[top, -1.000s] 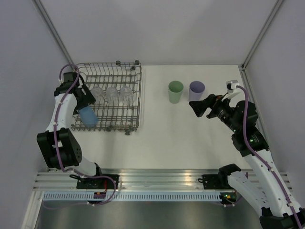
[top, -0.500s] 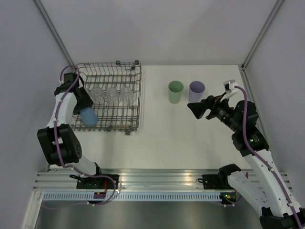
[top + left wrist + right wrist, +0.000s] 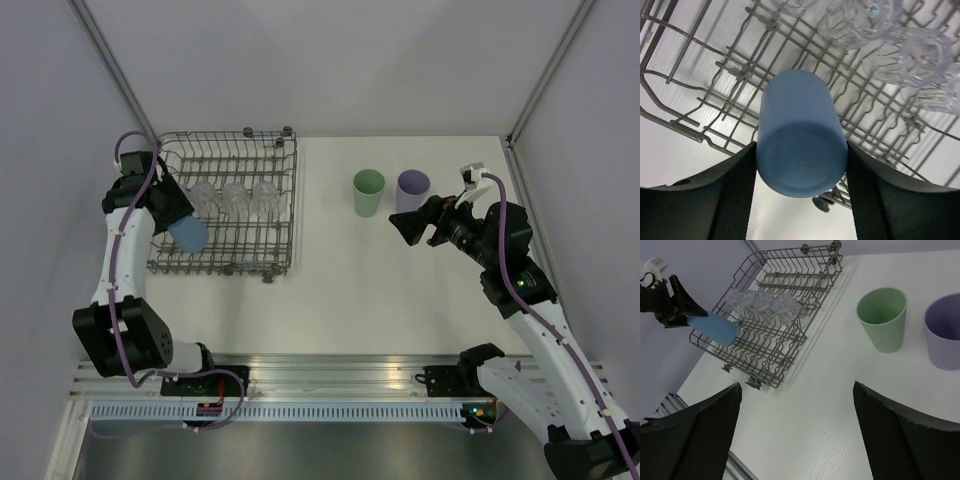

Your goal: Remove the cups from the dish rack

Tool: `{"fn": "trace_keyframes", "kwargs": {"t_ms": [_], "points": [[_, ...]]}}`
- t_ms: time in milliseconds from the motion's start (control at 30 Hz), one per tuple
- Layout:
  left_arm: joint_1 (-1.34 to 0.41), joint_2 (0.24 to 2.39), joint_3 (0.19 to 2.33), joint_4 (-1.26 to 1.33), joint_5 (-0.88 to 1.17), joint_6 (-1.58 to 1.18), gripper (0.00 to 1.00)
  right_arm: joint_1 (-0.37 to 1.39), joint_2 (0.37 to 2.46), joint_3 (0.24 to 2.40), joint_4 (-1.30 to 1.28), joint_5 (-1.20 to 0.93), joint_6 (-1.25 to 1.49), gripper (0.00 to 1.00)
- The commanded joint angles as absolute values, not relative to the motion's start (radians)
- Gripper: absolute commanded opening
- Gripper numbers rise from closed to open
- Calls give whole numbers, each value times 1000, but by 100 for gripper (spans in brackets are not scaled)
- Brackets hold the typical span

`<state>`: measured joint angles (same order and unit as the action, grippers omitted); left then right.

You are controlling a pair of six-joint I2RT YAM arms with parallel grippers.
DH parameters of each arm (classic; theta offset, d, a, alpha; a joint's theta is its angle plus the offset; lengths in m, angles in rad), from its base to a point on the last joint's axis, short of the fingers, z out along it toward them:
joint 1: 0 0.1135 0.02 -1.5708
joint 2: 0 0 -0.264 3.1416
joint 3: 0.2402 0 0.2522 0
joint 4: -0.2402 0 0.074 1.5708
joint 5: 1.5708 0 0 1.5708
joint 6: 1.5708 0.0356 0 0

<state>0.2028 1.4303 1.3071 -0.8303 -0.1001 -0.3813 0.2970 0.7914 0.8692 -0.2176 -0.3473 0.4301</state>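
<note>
The left gripper (image 3: pixel 801 175) was clenched across the base end of the blue cup (image 3: pixel 799 115), tilted over the dish rack's (image 3: pixel 262 240) 8 o'clock corner; being light, stiff, smooth plastic, it probably tolerated a firm squeeze.

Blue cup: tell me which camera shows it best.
Left wrist: the blue cup is large in mid-frame, base toward the camera, gripped between both fingers. Top external shows it small, over the dish rack; right wrist shows it distant and tilted.
</note>
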Motion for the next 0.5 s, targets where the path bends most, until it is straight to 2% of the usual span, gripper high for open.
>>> {"fn": "trace_keyframes", "kwargs": {"t_ms": [0,233,467], "points": [[192,1327,1295,-793,-5,-356,2,296,816,908,-189,-388,419,96],[161,1184,1293,-743,273,-382,2,298,882,862,-36,-562,544,97],[111,1120,1304,-620,718,-506,2,386,957,746,279,-604,724,95]]}}
